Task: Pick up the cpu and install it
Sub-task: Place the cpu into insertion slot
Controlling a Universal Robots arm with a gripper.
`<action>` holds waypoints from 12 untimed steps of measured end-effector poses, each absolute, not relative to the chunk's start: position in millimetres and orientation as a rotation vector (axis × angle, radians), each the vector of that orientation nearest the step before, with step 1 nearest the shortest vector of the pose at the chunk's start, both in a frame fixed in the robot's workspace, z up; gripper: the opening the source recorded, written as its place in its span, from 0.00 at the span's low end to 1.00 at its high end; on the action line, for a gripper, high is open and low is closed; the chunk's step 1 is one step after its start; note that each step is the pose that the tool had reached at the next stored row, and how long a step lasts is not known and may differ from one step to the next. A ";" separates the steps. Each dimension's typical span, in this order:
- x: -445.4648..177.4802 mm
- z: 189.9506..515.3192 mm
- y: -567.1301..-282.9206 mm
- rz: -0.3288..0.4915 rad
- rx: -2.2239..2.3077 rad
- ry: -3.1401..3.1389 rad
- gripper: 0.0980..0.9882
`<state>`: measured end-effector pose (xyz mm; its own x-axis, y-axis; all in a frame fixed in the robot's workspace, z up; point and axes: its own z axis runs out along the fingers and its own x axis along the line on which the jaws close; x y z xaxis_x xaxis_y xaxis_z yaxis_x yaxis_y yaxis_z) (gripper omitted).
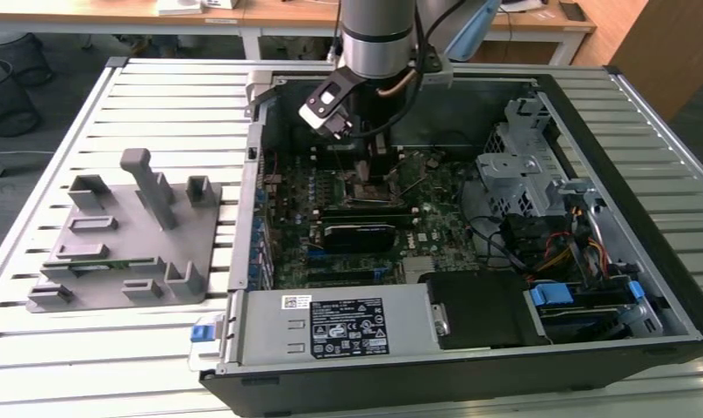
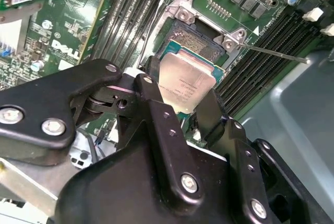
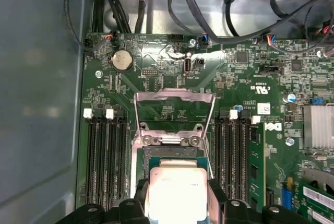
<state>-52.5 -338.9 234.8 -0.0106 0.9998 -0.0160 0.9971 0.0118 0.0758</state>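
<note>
Second wrist view: gripper (image 2: pixel 180 105) is clamped on the cpu (image 2: pixel 187 79), just above the open socket (image 2: pixel 201 44). Pickup's done, but I'd say it's not seated yet.

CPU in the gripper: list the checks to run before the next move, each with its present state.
1. Grip: cpu clamped between the fingers of the gripper, seen in both wrist views: ok.
2. Access: load plate raised off the socket: ok.
3. Path: lever swung aside: ok.
4. Alignment: cpu squared to the socket: cannot tell.
5. Seating: cpu down in the socket: not ok; it covers just part of the socket.
</note>
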 end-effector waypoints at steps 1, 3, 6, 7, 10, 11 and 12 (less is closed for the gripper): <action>-52.4 233.6 -338.5 0.066 2.163 2.187 0.48; -52.4 231.8 -338.0 0.065 2.163 2.188 0.48; -52.4 228.1 -337.7 0.066 2.163 2.187 0.48; -52.4 226.8 -337.6 0.066 2.163 2.187 0.48; -52.4 223.0 -337.6 0.066 2.163 2.188 0.48; -52.5 221.6 -337.6 0.067 2.164 2.188 0.48; -52.4 220.1 -337.6 0.067 2.164 2.188 0.48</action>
<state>-52.4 -337.6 220.1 -0.0105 0.9998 -0.0147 0.9971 0.0116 0.0758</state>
